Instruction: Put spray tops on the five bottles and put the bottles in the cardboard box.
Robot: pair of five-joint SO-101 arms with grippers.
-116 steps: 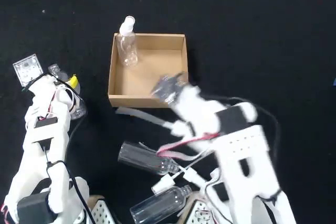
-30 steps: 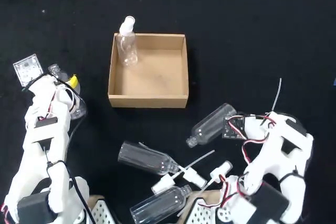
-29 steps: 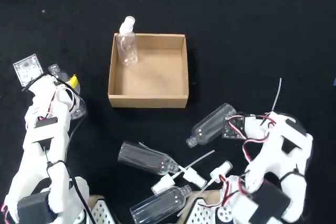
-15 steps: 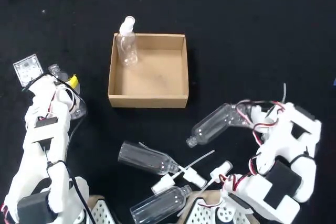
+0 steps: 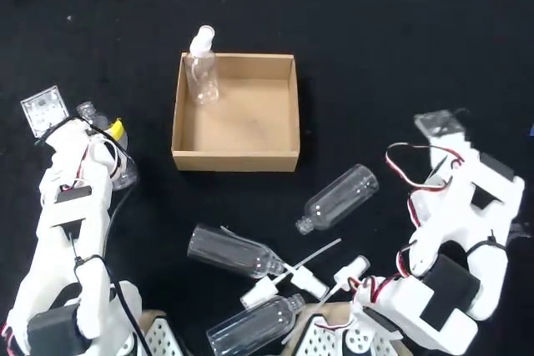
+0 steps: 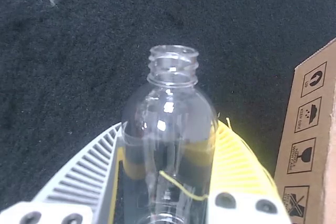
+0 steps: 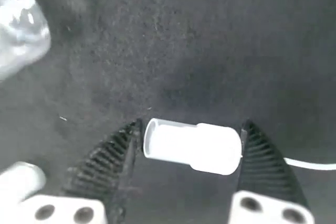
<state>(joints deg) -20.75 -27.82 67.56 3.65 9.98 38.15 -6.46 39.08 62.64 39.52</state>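
The left pincer [image 6: 169, 135] is gripping a clear uncapped plastic bottle [image 6: 172, 87], with a brown cardboard box [image 6: 311, 124] just beside it; the right pincer [image 7: 190, 129] is open around a white cylindrical spray top [image 7: 189, 148].

In the cardboard box [image 5: 236, 160], far left corner: a capped bottle [image 5: 202, 72], upright. Left of the box: left tool [image 6: 170, 145] clamping an uncapped bottle [image 6: 172, 103]. On the tabletop [image 5: 400, 56] right of and before the box: a lying bottle [image 5: 338, 198]. Right of that: right tool [image 7: 191, 127] open around a spray top [image 7: 191, 146]. Nearer the front: two more bottles [image 5: 229, 250], with loose spray tops [image 5: 350, 271] beside.
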